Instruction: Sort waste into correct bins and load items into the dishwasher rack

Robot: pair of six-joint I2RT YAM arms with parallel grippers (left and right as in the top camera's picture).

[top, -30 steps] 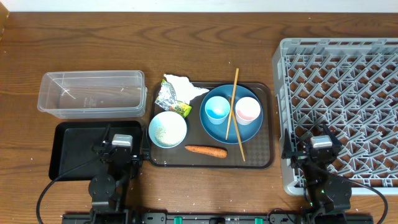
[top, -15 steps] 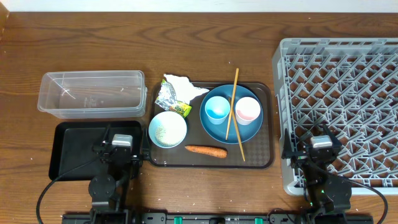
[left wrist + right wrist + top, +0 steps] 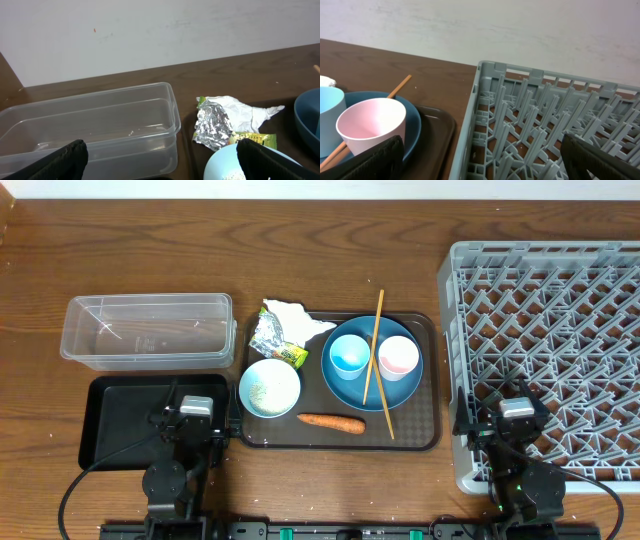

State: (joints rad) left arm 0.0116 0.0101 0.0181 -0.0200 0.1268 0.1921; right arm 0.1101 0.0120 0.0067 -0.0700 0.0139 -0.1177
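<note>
On the brown serving tray (image 3: 420, 435) lie the crumpled wrapper (image 3: 275, 332), the pale blue bowl (image 3: 269, 388) with rice grains, the orange carrot (image 3: 331, 421), and the blue plate (image 3: 350, 385) bearing the light blue cup (image 3: 349, 355), the white-pink cup (image 3: 398, 357) and two chopsticks (image 3: 373, 350). The clear tub (image 3: 147, 330) and the black tray (image 3: 120, 420) stand at the left; the grey rack (image 3: 560, 340) at the right. My left gripper (image 3: 160, 160) is open and empty near the tub (image 3: 90, 125), the wrapper (image 3: 220, 125) and the bowl (image 3: 235, 165). My right gripper (image 3: 480, 160) is open and empty over the rack's (image 3: 545, 120) left edge, beside the pink cup (image 3: 370, 125).
The left arm's wrist (image 3: 185, 450) sits over the black tray's front right corner. The right arm's wrist (image 3: 515, 450) sits over the rack's front left corner. Bare wooden table (image 3: 300, 250) lies behind the trays. A white wall (image 3: 150, 30) stands beyond.
</note>
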